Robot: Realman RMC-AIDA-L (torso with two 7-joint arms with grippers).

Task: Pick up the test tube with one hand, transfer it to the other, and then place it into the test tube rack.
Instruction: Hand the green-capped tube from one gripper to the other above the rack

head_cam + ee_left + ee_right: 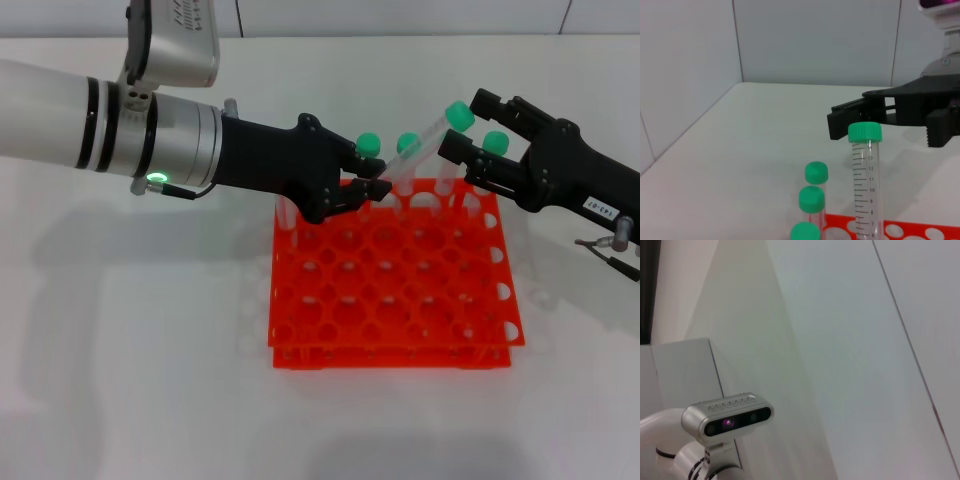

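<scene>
Above the back rows of the orange test tube rack point(395, 285), the left gripper point(372, 190) holds the lower end of a tilted test tube point(425, 148) in closed jaws. The right gripper point(458, 128) sits at the tube's green cap, jaws spread wide around it without clamping. Other green-capped tubes point(812, 202) stand in the rack on the white worktop point(130, 380).

Several green-capped tubes point(457, 113), one orange rack point(395, 290), two grippers point(372, 188)

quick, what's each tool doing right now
Left tool: closed on the test tube's lower end.
Right tool: open around its green cap, not clamped.
</scene>
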